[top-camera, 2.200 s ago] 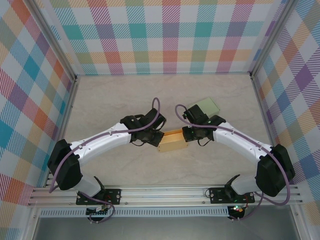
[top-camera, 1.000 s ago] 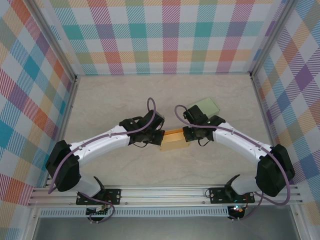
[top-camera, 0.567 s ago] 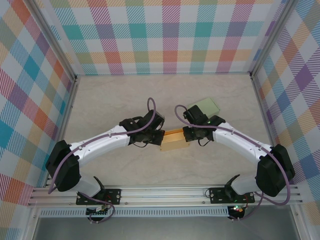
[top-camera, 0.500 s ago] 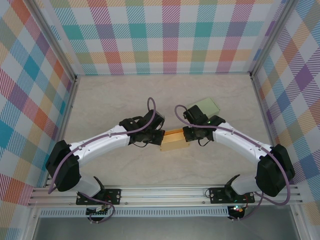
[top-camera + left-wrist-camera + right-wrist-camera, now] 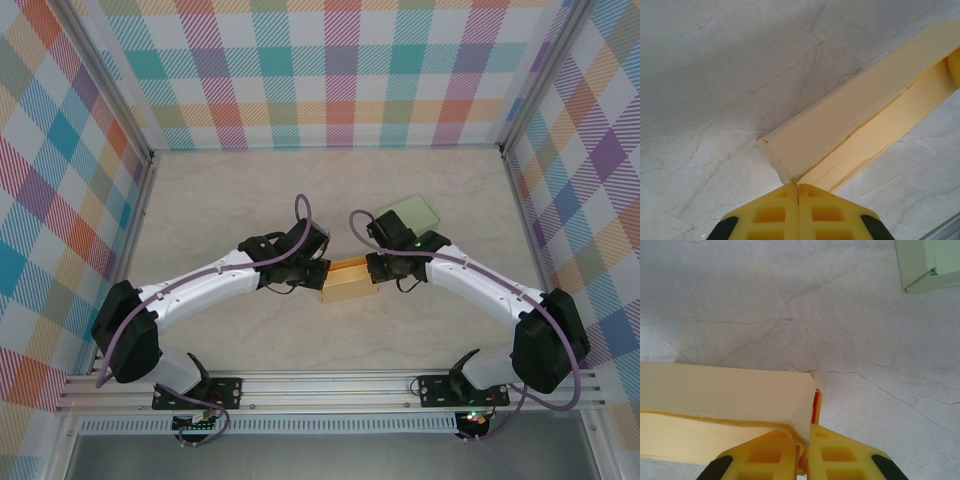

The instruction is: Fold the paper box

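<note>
Right hand (image 5: 805, 439) tight on paper box (image 5: 720, 392)

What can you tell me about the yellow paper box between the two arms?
The paper box is pale yellow thin card, long and narrow, partly folded with its long walls raised. It is held above the marbled table near its middle. The left gripper pinches one end, the right gripper the other.

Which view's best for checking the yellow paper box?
Left wrist: paper box close up, long folded wall and seam clear along most of its length. Top external shows it from above, small and low on detail. Right wrist shows one end, wall pinched in the right fingers.
</note>
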You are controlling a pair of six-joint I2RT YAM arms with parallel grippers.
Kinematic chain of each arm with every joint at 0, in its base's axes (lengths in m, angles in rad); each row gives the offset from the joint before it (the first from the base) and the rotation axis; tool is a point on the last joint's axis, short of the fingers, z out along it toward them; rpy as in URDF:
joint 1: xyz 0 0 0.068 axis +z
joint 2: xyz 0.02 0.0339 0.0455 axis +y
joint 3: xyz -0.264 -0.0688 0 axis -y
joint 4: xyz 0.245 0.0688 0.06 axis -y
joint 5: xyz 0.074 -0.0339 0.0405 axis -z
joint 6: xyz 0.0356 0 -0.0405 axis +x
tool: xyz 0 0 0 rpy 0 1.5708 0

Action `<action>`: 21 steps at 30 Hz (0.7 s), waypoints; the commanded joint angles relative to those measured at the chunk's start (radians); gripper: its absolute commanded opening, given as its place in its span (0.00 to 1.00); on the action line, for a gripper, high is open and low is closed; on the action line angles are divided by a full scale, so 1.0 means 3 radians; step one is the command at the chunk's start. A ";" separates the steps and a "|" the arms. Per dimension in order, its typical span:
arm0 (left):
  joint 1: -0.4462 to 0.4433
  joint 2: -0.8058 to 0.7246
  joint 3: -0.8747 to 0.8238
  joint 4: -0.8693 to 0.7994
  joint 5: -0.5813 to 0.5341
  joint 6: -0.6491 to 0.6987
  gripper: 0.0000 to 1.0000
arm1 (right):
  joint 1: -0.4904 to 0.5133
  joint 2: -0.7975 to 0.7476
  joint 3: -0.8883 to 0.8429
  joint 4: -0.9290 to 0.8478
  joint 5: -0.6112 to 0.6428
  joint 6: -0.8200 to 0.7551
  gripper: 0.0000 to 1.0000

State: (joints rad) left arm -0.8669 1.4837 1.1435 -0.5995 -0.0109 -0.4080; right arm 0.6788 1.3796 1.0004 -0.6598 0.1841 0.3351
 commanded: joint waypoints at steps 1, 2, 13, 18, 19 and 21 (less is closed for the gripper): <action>-0.0011 -0.0016 0.0169 0.0234 0.0213 -0.0028 0.03 | 0.0089 0.0080 -0.0052 0.0001 -0.0225 -0.0033 0.12; -0.0010 -0.0019 0.0181 0.0227 0.0206 -0.0021 0.03 | 0.0089 0.0080 -0.0052 0.0004 -0.0222 -0.0033 0.12; -0.0011 0.0002 0.0206 0.0211 0.0239 -0.0031 0.03 | 0.0092 0.0080 -0.0052 0.0004 -0.0225 -0.0033 0.12; -0.0012 -0.0008 0.0222 0.0228 0.0245 -0.0040 0.03 | 0.0089 0.0085 -0.0052 0.0002 -0.0225 -0.0034 0.12; -0.0012 -0.0009 0.0223 0.0229 0.0239 -0.0044 0.03 | 0.0089 0.0085 -0.0052 0.0001 -0.0220 -0.0033 0.12; -0.0010 -0.0016 0.0218 0.0229 0.0236 -0.0050 0.03 | 0.0089 0.0090 -0.0055 0.0004 -0.0222 -0.0035 0.12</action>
State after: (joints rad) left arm -0.8669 1.4837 1.1622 -0.6022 0.0002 -0.4088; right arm 0.6788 1.3796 1.0004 -0.6628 0.1986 0.3351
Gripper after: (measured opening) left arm 0.050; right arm 0.124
